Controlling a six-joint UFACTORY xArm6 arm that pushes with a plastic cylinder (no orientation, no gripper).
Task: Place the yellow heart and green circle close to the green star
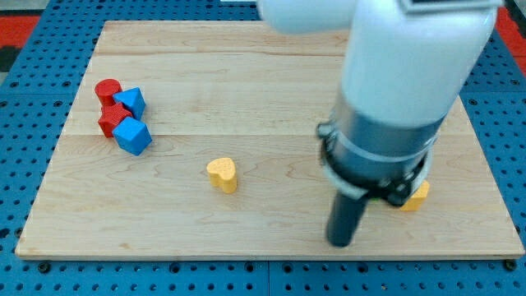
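No claw, just a rod: my tip (341, 243) sits near the view's bottom, well right of yellow heart (222, 174). Green star just a sliver under arm; green circle not visible, maybe behind arm. Best swing round heart's left, push slowly rightward.

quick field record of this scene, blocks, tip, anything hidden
board: wooden board on a blue pegboard
yellow heart: alone, centre-left
red and blue cluster: red cylinder, red block, two blue blocks and, bunched at the view's left
yellow block: mostly hidden behind the arm, shape unclear
my tip: well to the view's right of the heart, touching no block
green circle: not visible
green star: almost all hidden, a sliver showing beneath the arm
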